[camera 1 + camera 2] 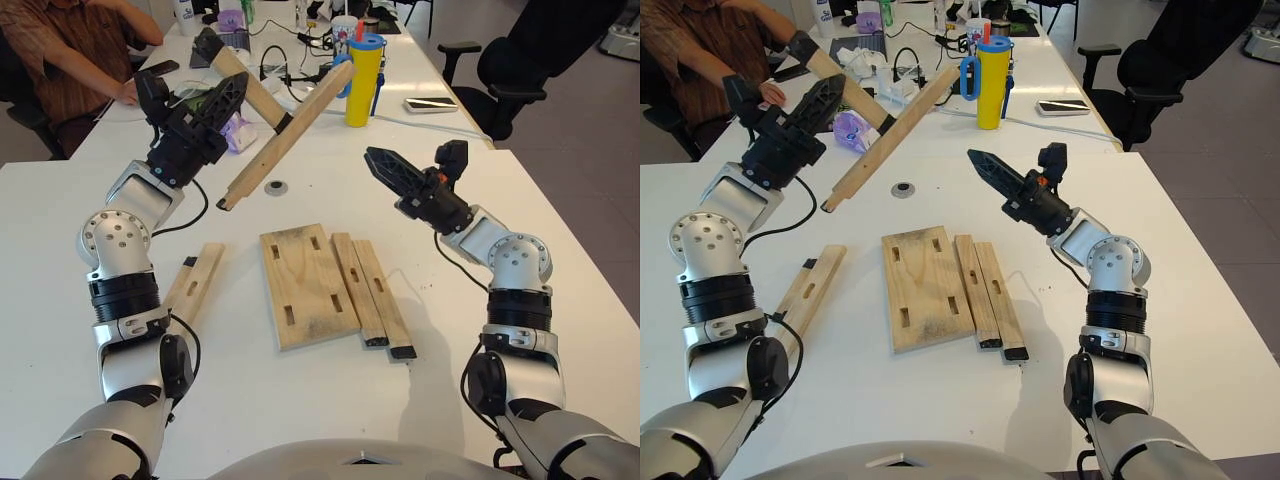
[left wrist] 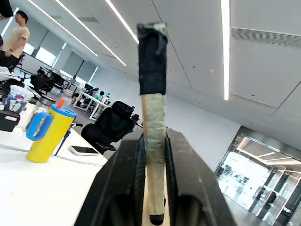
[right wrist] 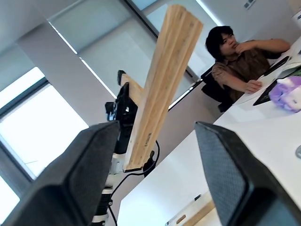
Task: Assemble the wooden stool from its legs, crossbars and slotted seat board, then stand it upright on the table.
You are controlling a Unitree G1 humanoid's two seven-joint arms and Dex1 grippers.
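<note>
My left gripper (image 1: 232, 92) is raised over the table's far left and shut on a short wooden leg with a black tip (image 2: 153, 117). That leg is joined to a long wooden bar (image 1: 290, 135) slanting down toward the table. The slotted seat board (image 1: 300, 285) lies flat at the table's middle. Two legs (image 1: 372, 295) with black ends lie side by side against its right edge. A slotted crossbar (image 1: 195, 282) lies to its left. My right gripper (image 1: 380, 162) hovers open above the table to the right of the long bar, its fingers (image 3: 94, 174) partly apart and empty.
A yellow bottle with a blue lid (image 1: 365, 80) stands at the back, with a phone (image 1: 430, 104) to its right. Cables and a purple packet (image 1: 240, 132) clutter the far left. A round grommet (image 1: 275, 187) sits in the tabletop (image 1: 560, 260). A person sits at the far-left corner.
</note>
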